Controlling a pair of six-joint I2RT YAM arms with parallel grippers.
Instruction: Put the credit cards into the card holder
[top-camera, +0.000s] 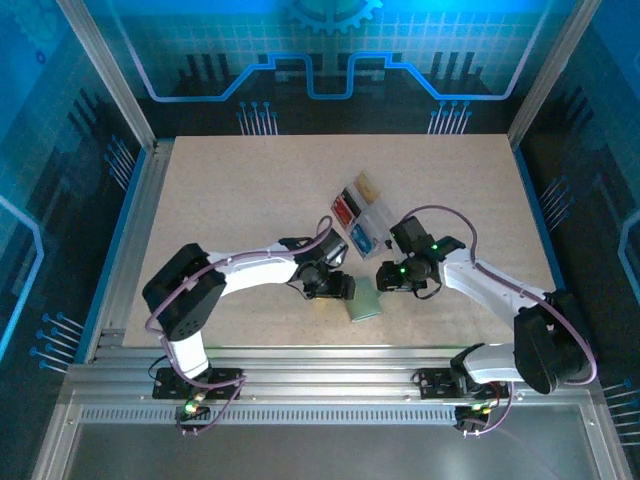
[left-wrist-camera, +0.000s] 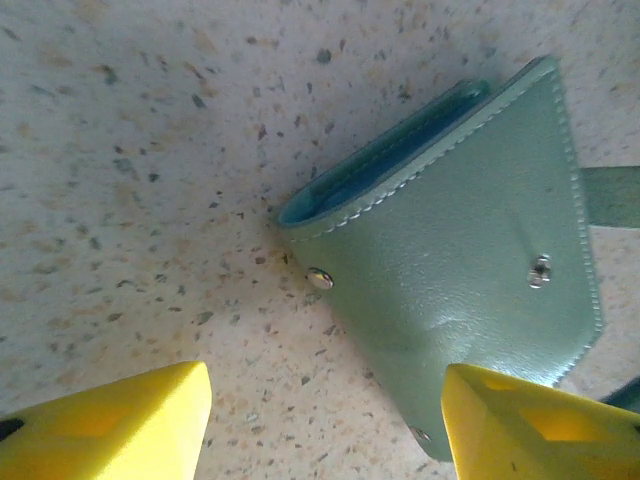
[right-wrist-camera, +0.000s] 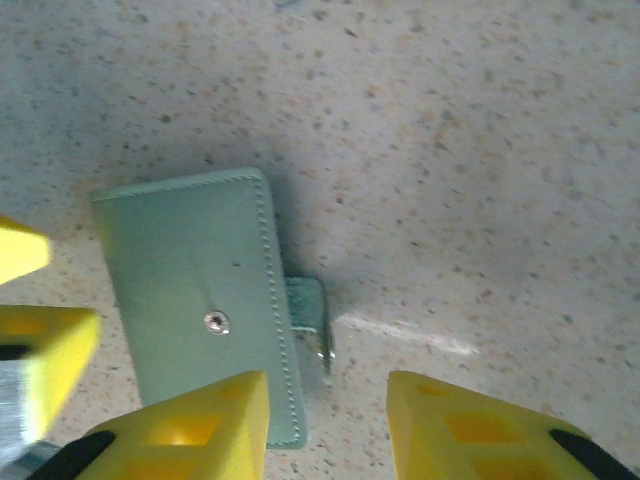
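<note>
Yellow fingers (left-wrist-camera: 105, 425) of the left gripper (left-wrist-camera: 325, 440) stand wide apart at the bottom of its wrist view, with bare table (left-wrist-camera: 130, 150) between them and nothing gripped. One finger overlaps the near corner of the wallet (left-wrist-camera: 450, 270); whether it touches I cannot tell. That wallet lies flat, sage green, one edge gaping a little to show a teal lining (left-wrist-camera: 400, 150), with two metal studs (left-wrist-camera: 320, 278) on its face.

At the right gripper (right-wrist-camera: 328, 430) the fingers (right-wrist-camera: 480, 425) leave a narrower gap, and only table and the wallet's edge show in it. One finger sits just beside the wallet's (right-wrist-camera: 190, 280) long edge. The tab (right-wrist-camera: 308, 312) juts from that edge, just ahead of the gap. The left gripper's yellow fingers (right-wrist-camera: 45, 345) show at the wallet's far side.

From above, the left gripper (top-camera: 340, 288) and right gripper (top-camera: 388, 275) close in on the wallet (top-camera: 366, 305) from either side. It lies near the table's (top-camera: 230, 200) near edge, a little right of the middle. Just beyond the grippers, toward the table's centre, a clear tray (top-camera: 383, 212) holds the cards (top-camera: 345, 210) in red, blue, black and tan stacks, apart from the wallet
</note>
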